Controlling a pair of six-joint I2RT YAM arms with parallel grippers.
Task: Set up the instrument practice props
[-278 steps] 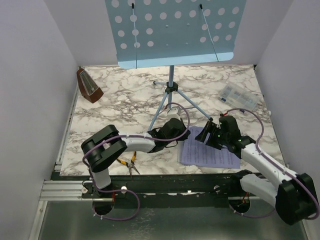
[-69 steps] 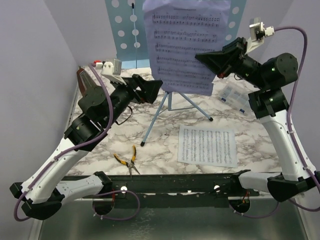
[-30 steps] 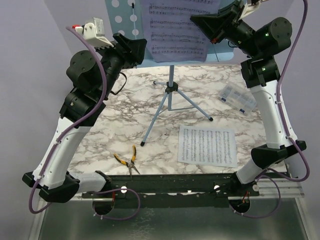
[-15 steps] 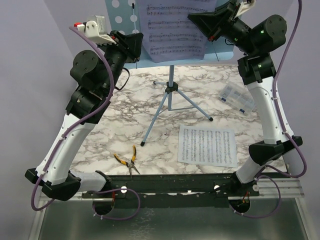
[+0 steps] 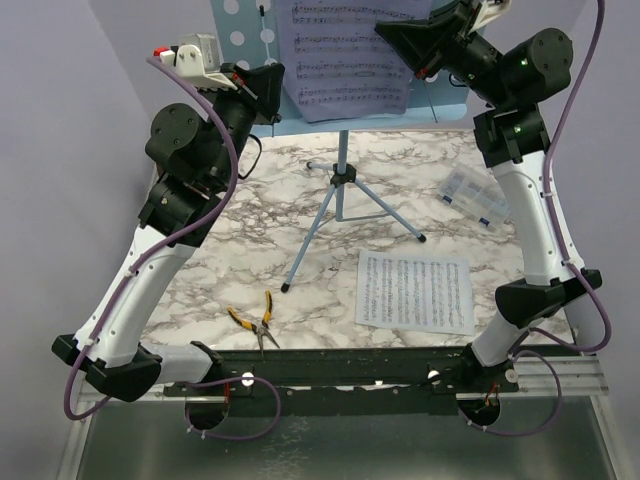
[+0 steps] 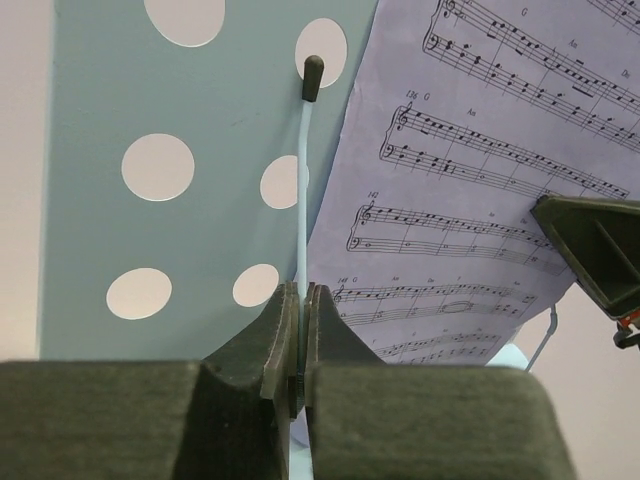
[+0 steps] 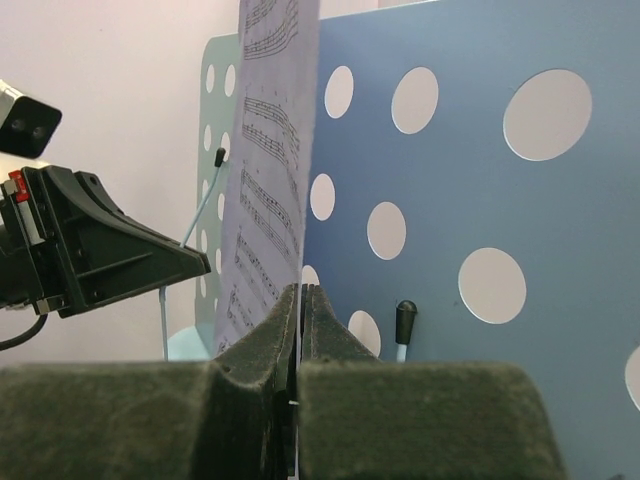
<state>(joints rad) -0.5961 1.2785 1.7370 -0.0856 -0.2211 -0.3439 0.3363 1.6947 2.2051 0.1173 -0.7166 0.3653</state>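
Left wrist view: the left gripper [image 6: 302,296] is pressed together on the clip wire [image 6: 302,170], a thin upright rod standing against the stand [image 6: 215,230] desk. The sheet [image 6: 460,190] hangs just right of that wire, its long axis upright but tilted, its left edge slanting down toward the jaws. The right gripper [image 7: 300,296] pinches the sheet's right edge; whether the paper touches the desk I cannot tell. My read: the wire must come off the desk so the sheet can slide behind it, and the left arm holds it. Both arms crowd the desk. A 2nd sheet [image 5: 415,292], pliers [image 5: 255,322] and a box [image 5: 478,195] lie well below. The metronome is hidden.
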